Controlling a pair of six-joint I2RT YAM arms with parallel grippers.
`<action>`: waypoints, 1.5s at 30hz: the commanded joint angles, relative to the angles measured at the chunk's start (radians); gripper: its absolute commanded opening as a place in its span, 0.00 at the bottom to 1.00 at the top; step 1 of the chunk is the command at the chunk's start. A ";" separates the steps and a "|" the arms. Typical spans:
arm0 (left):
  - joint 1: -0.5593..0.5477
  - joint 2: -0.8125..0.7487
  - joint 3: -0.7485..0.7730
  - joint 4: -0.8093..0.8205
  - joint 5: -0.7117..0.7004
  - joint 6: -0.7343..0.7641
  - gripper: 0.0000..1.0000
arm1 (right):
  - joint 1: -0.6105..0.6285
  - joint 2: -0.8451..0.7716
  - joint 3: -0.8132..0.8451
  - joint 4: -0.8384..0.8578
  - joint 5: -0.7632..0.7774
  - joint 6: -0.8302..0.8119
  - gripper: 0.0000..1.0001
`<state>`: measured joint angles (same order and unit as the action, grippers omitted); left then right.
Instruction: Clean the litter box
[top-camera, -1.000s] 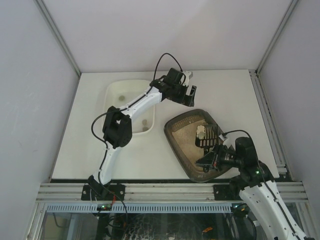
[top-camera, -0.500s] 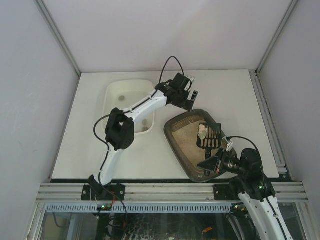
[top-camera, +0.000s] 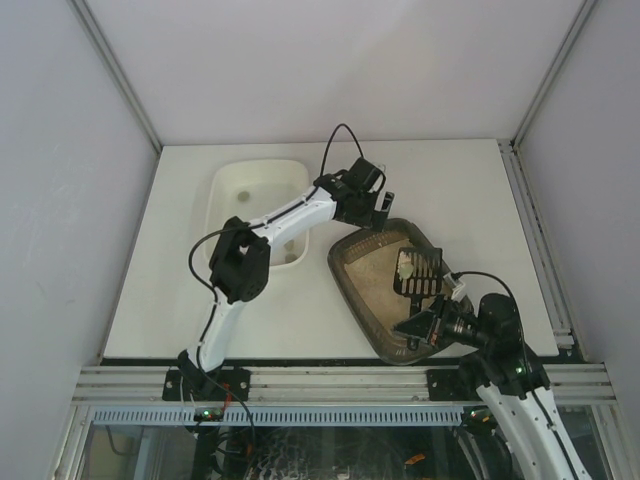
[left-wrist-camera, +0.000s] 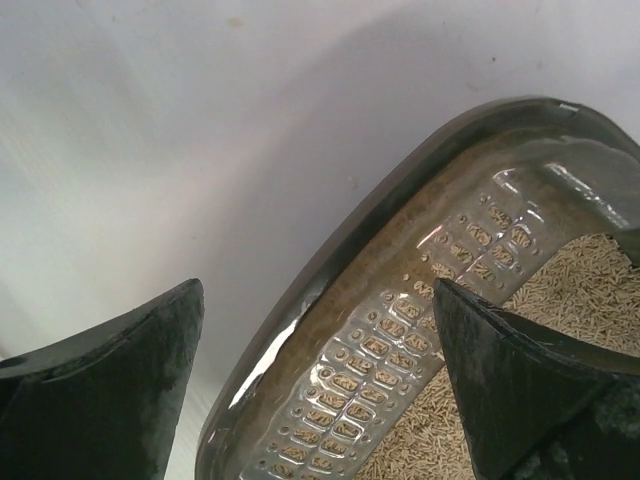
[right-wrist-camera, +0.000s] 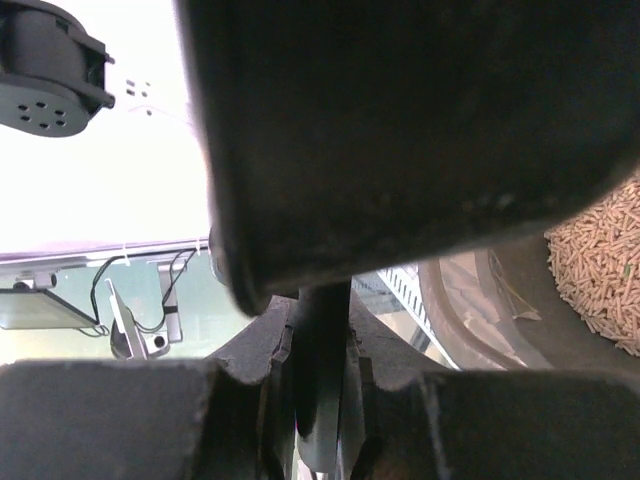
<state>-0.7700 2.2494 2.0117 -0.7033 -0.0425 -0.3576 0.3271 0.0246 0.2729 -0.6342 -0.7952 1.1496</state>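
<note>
The litter box (top-camera: 372, 290) is a dark brown tray with tan pellets, at the right centre of the table. My left gripper (top-camera: 381, 207) is open and hangs over the box's far rim. In the left wrist view the rim (left-wrist-camera: 330, 290) lies between my spread fingers (left-wrist-camera: 110, 400) and the left gripper (left-wrist-camera: 318, 290) holds nothing. My right gripper (top-camera: 428, 325) is shut on the handle of the black slotted scoop (top-camera: 421, 272), which holds a pale clump (top-camera: 405, 264) over the litter. In the right wrist view the handle (right-wrist-camera: 320, 380) is clamped in the right gripper (right-wrist-camera: 322, 345).
The white tub (top-camera: 256, 212) stands left of the litter box, under the left arm, with small bits inside. The table's near edge and metal rail (top-camera: 330, 382) run just below the litter box. The enclosure walls stand close on both sides.
My left gripper has moved down and nearer, from above the bare table to the litter box's far rim. My right wrist has shifted slightly right; the scoop has barely moved.
</note>
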 joint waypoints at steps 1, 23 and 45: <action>-0.020 -0.096 -0.046 0.047 -0.009 -0.060 1.00 | 0.073 0.086 0.046 0.100 0.038 -0.021 0.00; -0.063 -0.109 -0.168 0.117 -0.152 0.021 1.00 | -0.022 0.276 0.158 0.056 -0.056 -0.119 0.00; -0.083 -0.258 -0.366 0.169 -0.066 0.037 0.99 | -0.200 0.354 0.189 -0.012 -0.191 -0.248 0.00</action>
<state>-0.8410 2.0384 1.6382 -0.5396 -0.1429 -0.3321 0.1646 0.3672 0.4038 -0.6201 -0.9623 0.9798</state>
